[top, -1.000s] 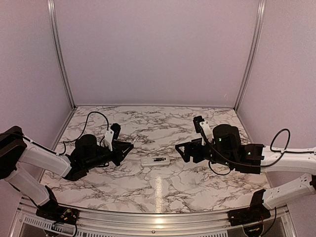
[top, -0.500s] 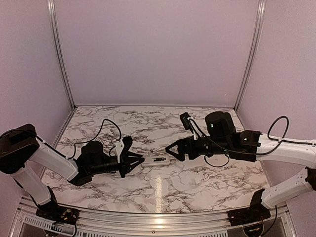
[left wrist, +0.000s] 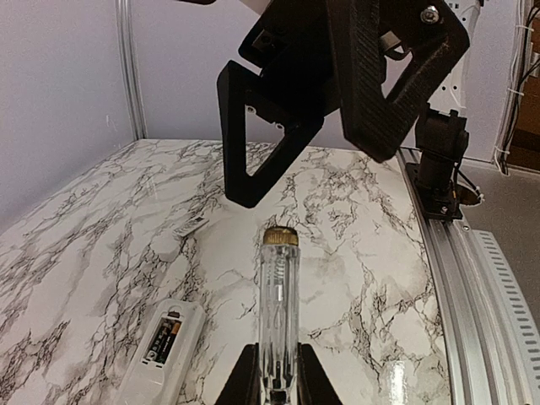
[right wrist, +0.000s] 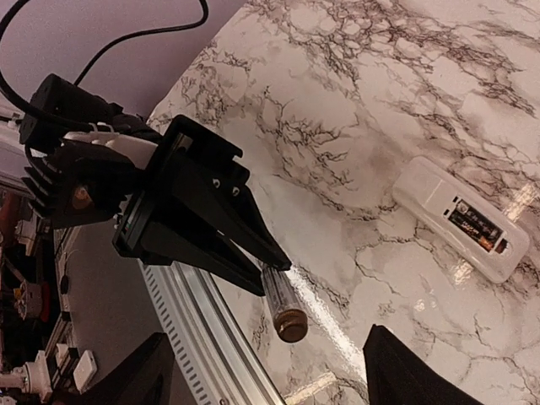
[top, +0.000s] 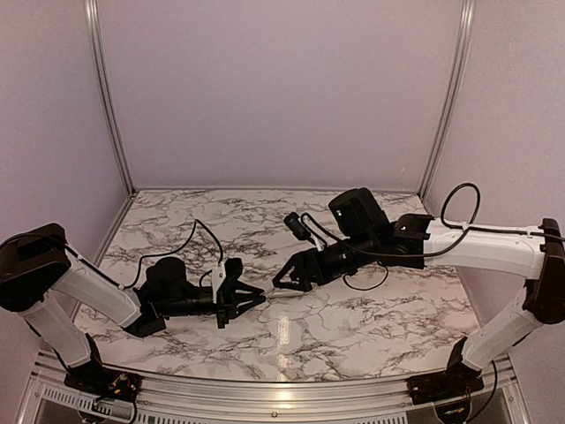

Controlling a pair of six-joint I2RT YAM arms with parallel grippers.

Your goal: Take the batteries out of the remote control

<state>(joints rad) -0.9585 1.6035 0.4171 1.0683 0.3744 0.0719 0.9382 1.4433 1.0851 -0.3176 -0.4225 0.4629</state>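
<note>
The white remote control (left wrist: 156, 359) lies flat on the marble table with its recess face up, and the dark batteries (left wrist: 163, 339) sit inside it. It also shows in the right wrist view (right wrist: 439, 202) with the batteries (right wrist: 477, 226) in the recess. My left gripper (top: 249, 299) is shut on a clear tool with a brass end (left wrist: 278, 287), held just right of the remote in the left wrist view. My right gripper (top: 284, 281) is open and empty. It hovers facing the tool's brass end (right wrist: 291, 322), with its fingers (left wrist: 253, 126) spread wide.
A thin pale flat strip (left wrist: 187, 226) lies on the table beyond the remote. The metal rail of the table's near edge (right wrist: 211, 337) runs well in front of the tool. A black cable (top: 366, 281) loops below the right arm.
Both arms have swung in towards the table's middle. The left gripper moved right and the right gripper moved left and lower, so they now face each other by the remote.
</note>
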